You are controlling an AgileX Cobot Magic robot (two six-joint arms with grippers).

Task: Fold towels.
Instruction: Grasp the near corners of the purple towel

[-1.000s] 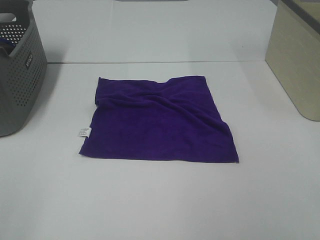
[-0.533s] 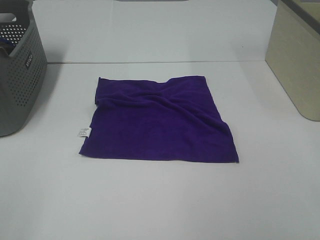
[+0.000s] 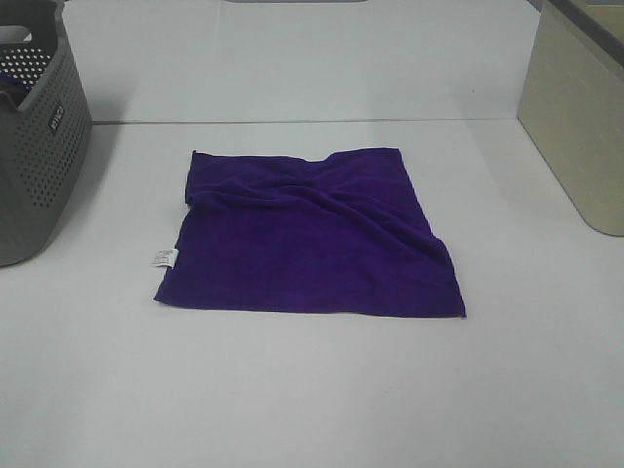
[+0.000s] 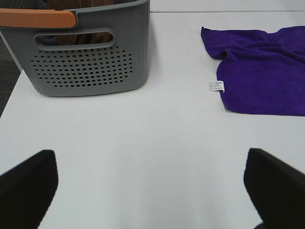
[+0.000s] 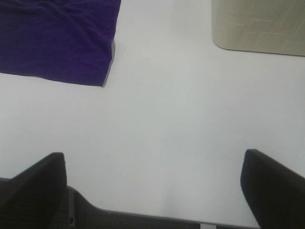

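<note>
The tall grey perforated plastic basket (image 3: 34, 146) stands at the far left edge of the white tabletop (image 3: 312, 390), and its wall is the one barrier on that side. In the left wrist view a broad strip of bare table lies between it and the deep purple terry towel (image 3: 307, 234). On the right, the beige rectangular container (image 3: 580, 117) rises well apart from the towel's right edge, with open surface between them. The near part of the table in front of the towel is bare, and so is a band behind it. The towel lies low with shallow wrinkles across its far half, leaving the room above it open.
</note>
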